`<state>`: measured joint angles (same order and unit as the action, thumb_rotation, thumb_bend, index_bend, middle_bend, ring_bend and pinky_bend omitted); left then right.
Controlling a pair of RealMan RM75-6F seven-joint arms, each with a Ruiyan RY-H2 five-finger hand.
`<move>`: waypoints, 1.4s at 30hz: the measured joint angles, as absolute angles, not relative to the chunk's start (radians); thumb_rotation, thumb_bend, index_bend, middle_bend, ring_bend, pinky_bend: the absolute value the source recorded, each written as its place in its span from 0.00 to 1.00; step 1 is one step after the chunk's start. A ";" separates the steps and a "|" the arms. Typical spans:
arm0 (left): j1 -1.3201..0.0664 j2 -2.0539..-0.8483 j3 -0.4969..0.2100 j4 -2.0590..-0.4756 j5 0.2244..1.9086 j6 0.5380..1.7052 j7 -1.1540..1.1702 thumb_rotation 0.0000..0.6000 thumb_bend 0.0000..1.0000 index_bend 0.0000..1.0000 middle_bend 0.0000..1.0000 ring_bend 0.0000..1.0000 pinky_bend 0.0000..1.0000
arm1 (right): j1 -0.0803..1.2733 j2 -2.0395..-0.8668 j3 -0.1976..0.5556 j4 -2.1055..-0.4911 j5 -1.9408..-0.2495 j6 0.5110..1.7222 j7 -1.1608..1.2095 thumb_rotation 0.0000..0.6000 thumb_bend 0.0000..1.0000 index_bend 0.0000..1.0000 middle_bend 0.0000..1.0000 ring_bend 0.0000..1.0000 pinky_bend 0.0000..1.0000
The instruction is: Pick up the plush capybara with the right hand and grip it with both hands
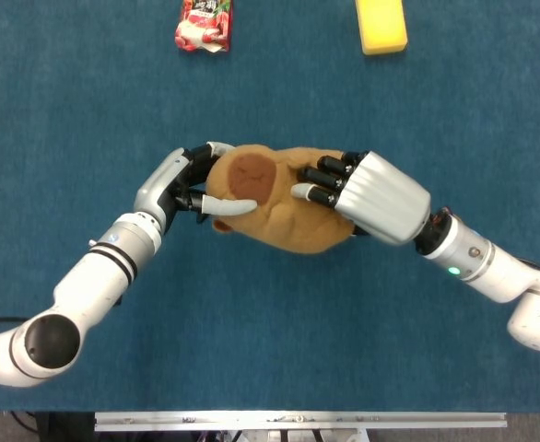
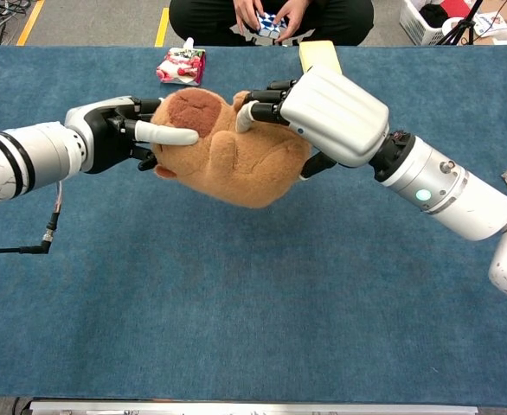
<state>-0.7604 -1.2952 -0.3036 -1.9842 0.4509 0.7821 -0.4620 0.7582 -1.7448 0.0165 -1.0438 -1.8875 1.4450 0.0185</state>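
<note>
Both hands are gripping the plush capybara (image 2: pixel 236 160), lifted clear of the blue table (image 2: pixel 236 303); left hand (image 2: pixel 119 134) at 9 o'clock, fingers curling round the head; right hand (image 2: pixel 327 112) at 3 o'clock, fingers pressing over its body; both arms are angling inward.

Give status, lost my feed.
Left hand and right hand both grip the plush capybara. Capybara held above the table. Nothing in the way.
</note>
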 measured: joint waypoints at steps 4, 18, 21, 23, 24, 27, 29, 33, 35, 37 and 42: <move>-0.768 -1.306 -0.306 -1.993 0.421 0.810 -0.441 1.00 0.02 0.56 0.64 0.59 0.92 | 0.761 -1.749 0.016 -1.040 -1.888 1.447 0.012 1.00 0.00 0.79 0.70 0.70 0.81; -0.755 -1.337 -0.336 -2.006 0.354 0.939 -0.392 1.00 0.16 0.67 0.76 0.69 1.00 | 0.760 -1.751 0.005 -1.027 -1.895 1.466 0.011 1.00 0.00 0.42 0.41 0.47 0.77; -0.750 -1.345 -0.346 -2.007 0.338 0.965 -0.378 1.00 0.18 0.67 0.76 0.70 1.00 | 0.759 -1.744 -0.003 -1.034 -1.900 1.468 0.017 1.00 0.00 0.23 0.26 0.35 0.69; -0.745 -1.349 -0.353 -2.008 0.328 0.975 -0.369 1.00 0.19 0.68 0.76 0.70 1.00 | 0.758 -1.738 -0.008 -1.040 -1.902 1.468 0.020 1.00 0.00 0.10 0.17 0.27 0.63; -0.743 -1.351 -0.354 -2.007 0.325 0.977 -0.365 1.00 0.19 0.68 0.77 0.70 1.00 | 0.758 -1.736 -0.010 -1.044 -1.902 1.467 0.021 1.00 0.00 0.05 0.13 0.23 0.59; -0.738 -1.354 -0.359 -2.006 0.317 0.978 -0.355 1.00 0.20 0.68 0.77 0.70 1.00 | 0.757 -1.726 -0.015 -1.060 -1.900 1.456 0.024 1.00 0.00 0.00 0.02 0.12 0.47; -0.734 -1.356 -0.363 -2.004 0.313 0.977 -0.349 1.00 0.20 0.68 0.77 0.70 1.00 | 0.757 -1.717 -0.019 -1.077 -1.897 1.446 0.026 1.00 0.00 0.00 0.00 0.05 0.41; -0.726 -1.357 -0.370 -2.004 0.309 0.976 -0.339 1.00 0.20 0.68 0.77 0.70 1.00 | 0.758 -1.696 -0.024 -1.112 -1.893 1.431 0.033 1.00 0.00 0.00 0.00 0.00 0.33; -0.721 -1.357 -0.373 -2.004 0.308 0.976 -0.336 1.00 0.20 0.68 0.77 0.70 1.00 | 0.756 -1.685 -0.026 -1.128 -1.893 1.431 0.034 1.00 0.00 0.00 0.00 0.00 0.31; -0.715 -1.356 -0.375 -2.005 0.308 0.977 -0.335 1.00 0.20 0.69 0.77 0.71 1.00 | 0.752 -1.676 -0.027 -1.145 -1.894 1.437 0.032 1.00 0.00 0.00 0.00 0.00 0.30; -0.696 -1.353 -0.377 -2.003 0.309 0.980 -0.331 1.00 0.20 0.69 0.78 0.71 1.00 | 0.734 -1.636 -0.033 -1.199 -1.899 1.456 0.020 1.00 0.00 0.00 0.00 0.00 0.30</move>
<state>-0.6964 -1.3527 -0.3774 -2.0029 0.3091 0.9798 -0.3305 0.7343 -1.6363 -0.0334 -1.1990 -1.8987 1.4564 0.0200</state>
